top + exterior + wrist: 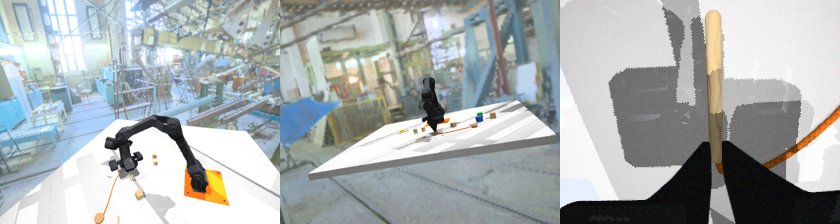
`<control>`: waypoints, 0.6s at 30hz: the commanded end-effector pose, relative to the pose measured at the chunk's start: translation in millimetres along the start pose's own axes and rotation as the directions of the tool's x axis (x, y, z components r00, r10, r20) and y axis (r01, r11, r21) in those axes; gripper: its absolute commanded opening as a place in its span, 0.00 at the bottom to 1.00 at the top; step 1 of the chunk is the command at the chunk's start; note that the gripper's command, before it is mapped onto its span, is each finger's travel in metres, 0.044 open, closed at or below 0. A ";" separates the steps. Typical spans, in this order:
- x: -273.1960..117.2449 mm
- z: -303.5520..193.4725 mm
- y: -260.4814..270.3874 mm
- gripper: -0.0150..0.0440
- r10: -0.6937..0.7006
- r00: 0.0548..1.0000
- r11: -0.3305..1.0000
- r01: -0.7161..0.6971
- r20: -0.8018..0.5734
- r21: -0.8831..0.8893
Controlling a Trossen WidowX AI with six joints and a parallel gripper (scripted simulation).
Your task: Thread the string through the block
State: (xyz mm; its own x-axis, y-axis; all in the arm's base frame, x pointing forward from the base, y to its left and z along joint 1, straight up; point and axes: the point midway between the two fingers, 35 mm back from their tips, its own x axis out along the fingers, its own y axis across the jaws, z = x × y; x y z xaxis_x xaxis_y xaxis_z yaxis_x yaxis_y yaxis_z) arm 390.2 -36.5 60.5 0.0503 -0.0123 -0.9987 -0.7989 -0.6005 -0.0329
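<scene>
Wrist view, hand (pixel 129 171) (pixel 435 131) (pixel 715 148) nearly closed, fingertips gripping the wooden stick (pixel 130 177) (pixel 715 75).

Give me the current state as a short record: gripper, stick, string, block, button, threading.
gripper: shut on the stick, near its string end
stick: thin, wooden, between the fingertips
string: orange, curving from button to stick
block: small, wooden, on the table
button: round, wooden, at the string's other end
threading: not done; stick and string outside the block

A green block (pixel 479 114) touches a blue block (pixel 479 119).
</scene>
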 end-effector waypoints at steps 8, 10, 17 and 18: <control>-0.3 14.7 -0.8 0.25 0.004 1.000 1.000 -0.004 -0.003 0.000; -0.3 17.3 -1.0 0.25 0.004 1.000 1.000 -0.004 -0.002 0.000; -0.4 26.6 -1.4 0.25 0.004 1.000 1.000 -0.004 -0.001 0.000; -0.4 27.9 -1.4 0.25 0.004 1.000 1.000 -0.004 -0.001 0.000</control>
State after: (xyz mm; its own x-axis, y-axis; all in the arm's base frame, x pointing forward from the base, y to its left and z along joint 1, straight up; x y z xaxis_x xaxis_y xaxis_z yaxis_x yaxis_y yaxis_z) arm 377.3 -16.0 60.1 0.0488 -0.0096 -0.9988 -0.7984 -0.6012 -0.0332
